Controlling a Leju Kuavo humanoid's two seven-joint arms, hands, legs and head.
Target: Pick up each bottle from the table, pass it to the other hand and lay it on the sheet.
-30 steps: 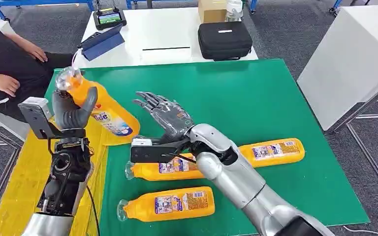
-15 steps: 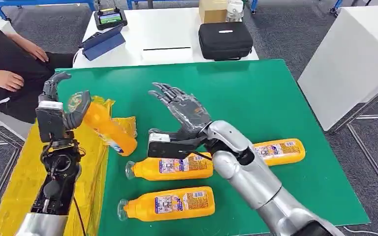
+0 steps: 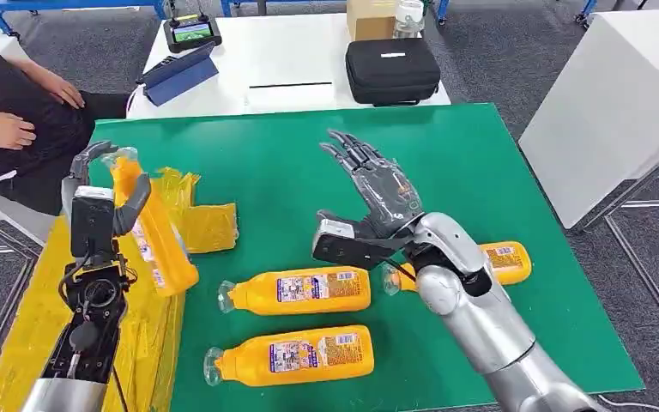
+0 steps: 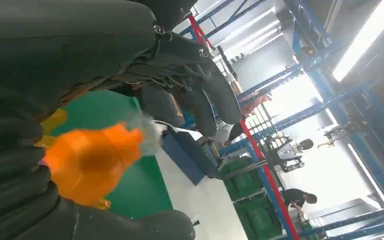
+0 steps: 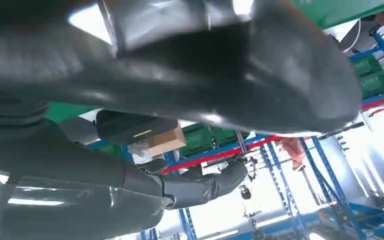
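My left hand (image 3: 87,172) grips an orange bottle (image 3: 153,236) near its neck, cap up and body tilted down over the yellow sheet (image 3: 17,343) at the table's left edge. The left wrist view has the same bottle (image 4: 87,165) between my dark fingers (image 4: 200,97) and thumb. My right hand (image 3: 382,184) hovers open above the green table (image 3: 446,163), fingers spread, holding nothing. Two orange bottles (image 3: 296,292) (image 3: 292,354) lie on their sides in front. A third bottle (image 3: 504,257) lies to the right, partly behind my right forearm.
A person (image 3: 9,129) sits at the far left beside the sheet. Behind the green table a white table carries a black case (image 3: 392,70), a tablet (image 3: 180,75), a controller (image 3: 190,30) and a cardboard box (image 3: 371,15). A white cabinet (image 3: 609,112) stands to the right.
My left hand has lowered and swung the bottle from over the green edge to over the yellow sheet. My open right hand has drawn away to the right and farther up the table.
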